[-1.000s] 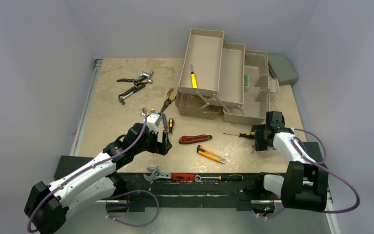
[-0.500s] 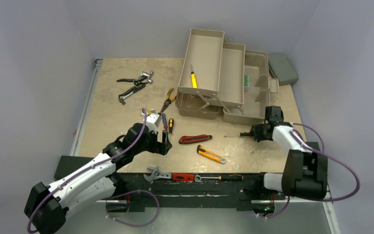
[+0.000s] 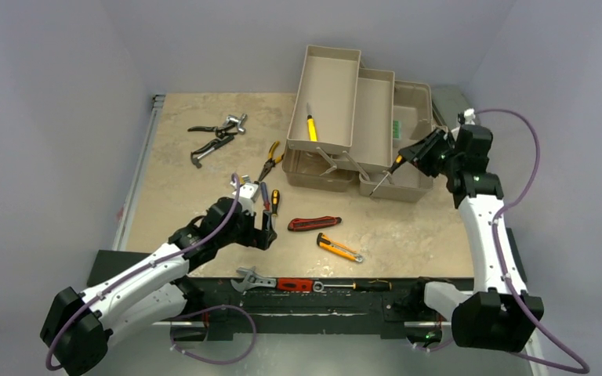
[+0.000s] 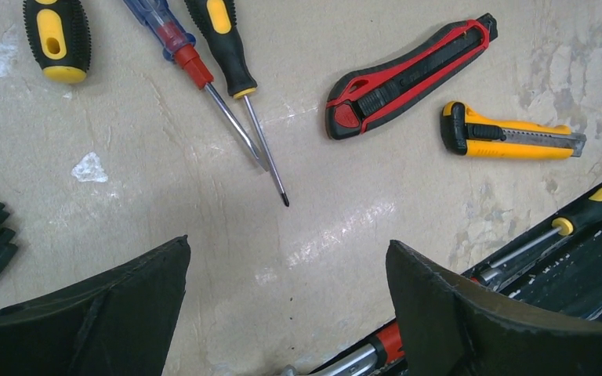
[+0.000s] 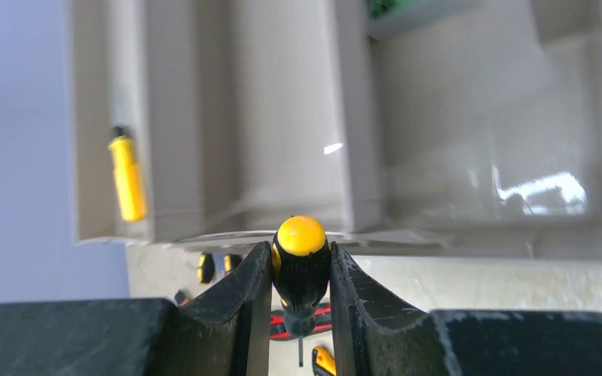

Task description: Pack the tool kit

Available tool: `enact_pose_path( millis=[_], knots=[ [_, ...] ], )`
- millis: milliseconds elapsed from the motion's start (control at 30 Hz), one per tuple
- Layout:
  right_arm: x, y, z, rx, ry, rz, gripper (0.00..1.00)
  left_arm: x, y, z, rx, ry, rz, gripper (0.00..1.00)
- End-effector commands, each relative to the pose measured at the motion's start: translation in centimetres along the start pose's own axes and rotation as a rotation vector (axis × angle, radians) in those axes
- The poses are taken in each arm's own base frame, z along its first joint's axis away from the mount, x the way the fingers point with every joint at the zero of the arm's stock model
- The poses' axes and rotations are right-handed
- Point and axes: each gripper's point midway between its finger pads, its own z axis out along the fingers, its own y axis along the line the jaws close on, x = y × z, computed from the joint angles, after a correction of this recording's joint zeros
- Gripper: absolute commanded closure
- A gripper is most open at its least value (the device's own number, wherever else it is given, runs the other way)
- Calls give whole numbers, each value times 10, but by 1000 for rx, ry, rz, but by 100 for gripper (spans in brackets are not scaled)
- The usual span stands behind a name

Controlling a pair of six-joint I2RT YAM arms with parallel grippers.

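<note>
The toolbox [image 3: 372,117] stands open at the far side of the tabletop [image 3: 196,188], trays fanned out, with a yellow cutter [image 3: 311,126] in the leftmost tray. Above its near right corner the right gripper [image 3: 417,155] is clamped on a black-and-yellow screwdriver [image 3: 393,165], whose tip slants down toward the box's front wall. The left gripper [image 3: 263,232], fingers wide apart and empty, hovers over loose screwdrivers [image 4: 221,35]. A red utility knife [image 3: 313,223] and a yellow utility knife [image 3: 339,247] lie to the right of it, in front of the box.
</note>
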Motion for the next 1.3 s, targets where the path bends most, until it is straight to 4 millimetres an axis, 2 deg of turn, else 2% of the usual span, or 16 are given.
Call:
enact_pose_path(
  millis=[0, 133, 200, 300, 433, 467, 633, 667, 700, 767, 833, 900, 967, 1100, 1267],
  knots=[
    [-24, 63, -25, -217, 31, -253, 100, -18, -12, 1, 37, -46, 31, 9],
    [-69, 93, -22, -234, -42, -336, 100, -19, -15, 8, 26, -29, 55, 9],
    [-89, 97, -14, -205, -71, -357, 100, -17, -12, 12, -18, 16, 70, 10],
    [-107, 101, 6, -189, -74, -365, 100, -16, -18, 20, -31, 61, 117, 11],
    [-108, 106, 45, -185, -16, -360, 100, -17, -31, 24, 7, 73, 163, 11],
    [-102, 104, 61, -178, 20, -357, 100, -17, -33, 26, 13, 79, 172, 11],
    [-77, 125, 109, -175, 119, -404, 98, -16, -41, 33, 30, 129, 194, 11],
    [-74, 128, 116, -174, 132, -408, 91, -16, -43, 35, 30, 138, 191, 11],
    [-71, 129, 124, -170, 149, -407, 78, -16, -44, 36, 30, 146, 187, 11],
    [-69, 130, 129, -163, 162, -405, 46, -17, -47, 38, 35, 146, 176, 11],
    [-71, 131, 125, -160, 145, -410, 28, -20, -47, 38, 30, 135, 169, 11],
    [-68, 130, 116, -172, 128, -407, 23, -24, -41, 36, -17, 121, 133, 11],
    [-69, 135, 95, -194, 93, -427, 21, -29, -30, 30, -100, 119, 64, 10],
    [-57, 130, 66, -218, 79, -446, 21, -42, -17, 20, -181, 84, -23, 10],
    [-39, 129, 33, -291, 49, -458, 22, -55, 14, 21, -277, 85, -152, 14]
  ],
)
